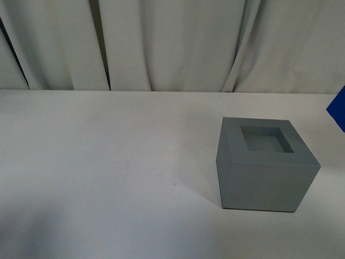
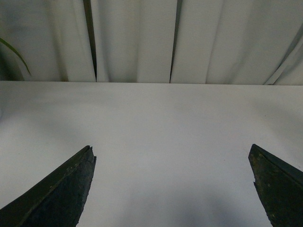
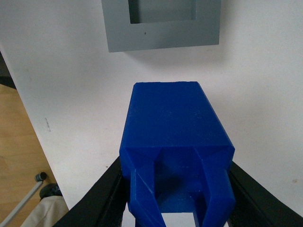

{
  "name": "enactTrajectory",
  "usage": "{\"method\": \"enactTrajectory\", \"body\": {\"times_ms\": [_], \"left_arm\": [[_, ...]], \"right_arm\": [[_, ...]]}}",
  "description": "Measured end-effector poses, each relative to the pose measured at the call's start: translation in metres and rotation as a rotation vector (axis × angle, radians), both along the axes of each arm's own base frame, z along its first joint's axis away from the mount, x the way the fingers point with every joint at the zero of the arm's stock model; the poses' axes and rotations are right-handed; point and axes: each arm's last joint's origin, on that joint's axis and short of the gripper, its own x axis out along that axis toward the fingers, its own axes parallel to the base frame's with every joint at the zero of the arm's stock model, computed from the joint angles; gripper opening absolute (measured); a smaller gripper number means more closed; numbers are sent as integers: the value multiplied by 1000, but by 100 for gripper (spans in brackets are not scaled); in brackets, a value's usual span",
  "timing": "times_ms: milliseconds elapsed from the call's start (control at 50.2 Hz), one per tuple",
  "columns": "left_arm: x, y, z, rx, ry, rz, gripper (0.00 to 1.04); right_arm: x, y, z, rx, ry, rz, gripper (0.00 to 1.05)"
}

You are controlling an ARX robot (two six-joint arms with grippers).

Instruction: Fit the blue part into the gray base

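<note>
The gray base (image 1: 265, 164) stands on the white table at the right, its square recess facing up and empty. In the front view only a corner of the blue part (image 1: 338, 110) shows at the right edge, above the table and right of the base. In the right wrist view my right gripper (image 3: 175, 189) is shut on the blue part (image 3: 173, 127), its black fingers (image 3: 102, 196) against both sides near the arched handle end. The gray base (image 3: 161, 23) lies ahead of the part, apart from it. My left gripper (image 2: 173, 153) is open and empty over bare table.
The white table (image 1: 108, 172) runs back to a white curtain (image 1: 172, 43). In the right wrist view the table's edge (image 3: 23, 109) shows, with wooden floor (image 3: 14, 156) beyond it. A green leaf (image 2: 14, 52) shows in the left wrist view.
</note>
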Motion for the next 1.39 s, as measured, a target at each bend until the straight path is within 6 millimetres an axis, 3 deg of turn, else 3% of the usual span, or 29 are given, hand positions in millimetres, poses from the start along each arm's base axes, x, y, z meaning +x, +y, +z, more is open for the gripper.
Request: {"method": "enactTrajectory", "body": {"times_ms": [438, 617, 716, 1393], "left_arm": [[0, 0, 0, 0, 0, 0, 99], [0, 0, 0, 0, 0, -1, 99], [0, 0, 0, 0, 0, 2, 99], [0, 0, 0, 0, 0, 0, 99]], "right_arm": [[-8, 42, 0, -7, 5, 59, 47], [-19, 87, 6, 21, -22, 116, 47], [-25, 103, 6, 34, -27, 134, 47], [0, 89, -6, 12, -71, -1, 47]]}}
